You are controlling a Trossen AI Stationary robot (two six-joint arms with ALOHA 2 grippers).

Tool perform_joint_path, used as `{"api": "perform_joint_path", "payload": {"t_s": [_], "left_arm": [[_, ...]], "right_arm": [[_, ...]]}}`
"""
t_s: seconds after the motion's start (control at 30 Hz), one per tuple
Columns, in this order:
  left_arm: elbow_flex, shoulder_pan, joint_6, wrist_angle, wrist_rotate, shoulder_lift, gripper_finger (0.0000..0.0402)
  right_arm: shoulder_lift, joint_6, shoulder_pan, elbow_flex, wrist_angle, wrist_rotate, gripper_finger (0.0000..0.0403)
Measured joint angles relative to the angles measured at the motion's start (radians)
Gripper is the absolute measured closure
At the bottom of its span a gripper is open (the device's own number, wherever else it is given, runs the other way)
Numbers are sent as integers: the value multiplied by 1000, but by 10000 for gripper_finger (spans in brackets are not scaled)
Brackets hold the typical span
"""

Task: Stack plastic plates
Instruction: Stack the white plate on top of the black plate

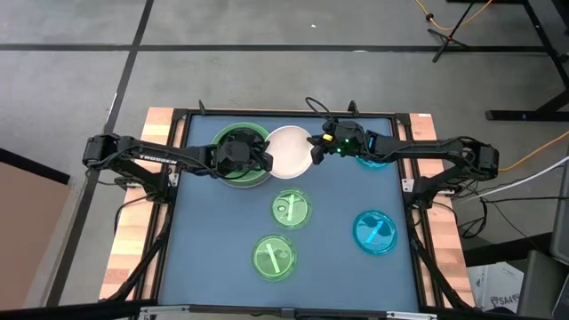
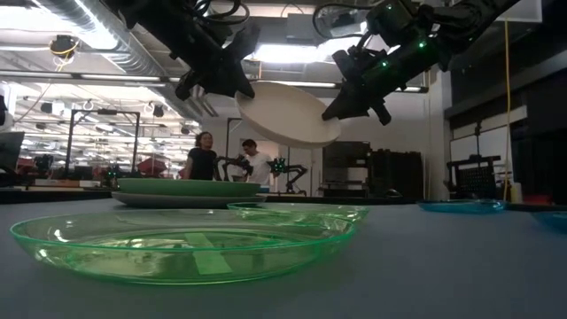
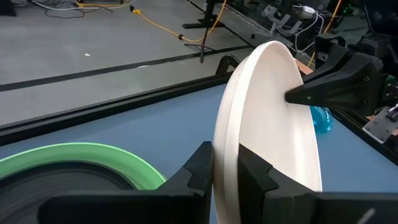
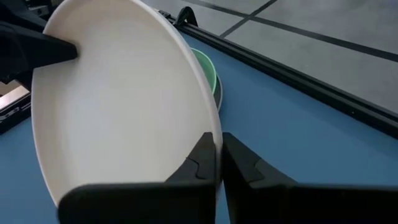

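The white plate (image 1: 289,151) hangs tilted in the air at upper centre of the high view, pinched at opposite rims by both grippers, left gripper (image 1: 264,157) and right gripper (image 1: 315,148), probably a handover towards the green plate (image 1: 238,153) beside it.

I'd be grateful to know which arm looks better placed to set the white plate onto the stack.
Probably the left. Both pincers grip the white plate by its rim in the air, but the left pincer is right over the green plate stack, while the right pincer holds the far edge.
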Motion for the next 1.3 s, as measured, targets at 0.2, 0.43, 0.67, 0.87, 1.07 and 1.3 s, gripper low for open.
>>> {"api": "perform_joint_path", "payload": {"t_s": [0.2, 0.43, 0.67, 0.87, 1.07, 1.3], "left_arm": [[0, 0, -1, 0, 0, 0, 366], [0, -1, -1, 3, -1, 0, 366], [0, -1, -1, 2, -13, 0, 366], [0, 2, -3, -9, -14, 0, 374], [0, 13, -4, -13, -10, 0, 396], [0, 40, -3, -17, -1, 0, 398]], "right_arm": [[0, 0, 0, 0, 0, 0, 393], [0, 0, -1, 0, 1, 1, 330], [0, -1, -1, 0, 2, -18, 309], [-29, -9, -1, 0, -1, -94, 312], [-91, -36, 0, 0, -20, -107, 311], [-188, -66, -1, 0, -92, -100, 311]]}}
